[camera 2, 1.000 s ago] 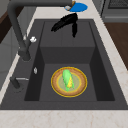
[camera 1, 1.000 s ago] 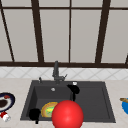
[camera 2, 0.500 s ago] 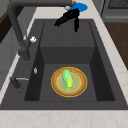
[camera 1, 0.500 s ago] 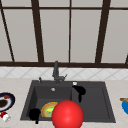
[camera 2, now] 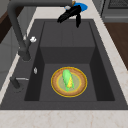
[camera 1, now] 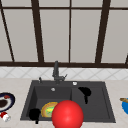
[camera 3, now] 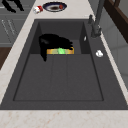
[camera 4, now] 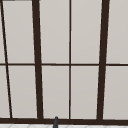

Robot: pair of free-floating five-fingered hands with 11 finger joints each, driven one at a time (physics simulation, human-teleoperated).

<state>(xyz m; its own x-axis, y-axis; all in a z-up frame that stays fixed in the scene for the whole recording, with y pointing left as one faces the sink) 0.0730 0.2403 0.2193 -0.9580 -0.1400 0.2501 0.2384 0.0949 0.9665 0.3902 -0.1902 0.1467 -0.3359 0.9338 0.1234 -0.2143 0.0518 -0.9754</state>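
Note:
A yellow-rimmed plate [camera 2: 56, 87] lies on the floor of the black sink's [camera 1: 105, 105] left part, with a green and yellow corn cob [camera 2: 67, 79] on it. My right hand [camera 1: 85, 91] hovers over the sink's right part with relaxed fingers and holds nothing. From the left side the right hand [camera 2: 70, 13] shows at the far end, near a blue bowl [camera 2: 81, 5]. From the right side the right hand [camera 3: 53, 41] hides part of the plate [camera 3: 60, 51]. My left hand [camera 1: 34, 113] hangs open at the sink's front left corner. A red ball [camera 1: 67, 115] sits in front of the sink.
A dark faucet [camera 1: 56, 71] stands behind the sink, its spout [camera 2: 37, 3] reaching over the basin. A dark plate [camera 1: 5, 101] and a small red and white item [camera 1: 5, 116] rest on the left counter. The blue bowl [camera 1: 125, 105] is on the right counter. A window spans the wall.
In the left side view the right hand has drifted a little toward the sink's far end. The plate, the corn and the ball have not moved.

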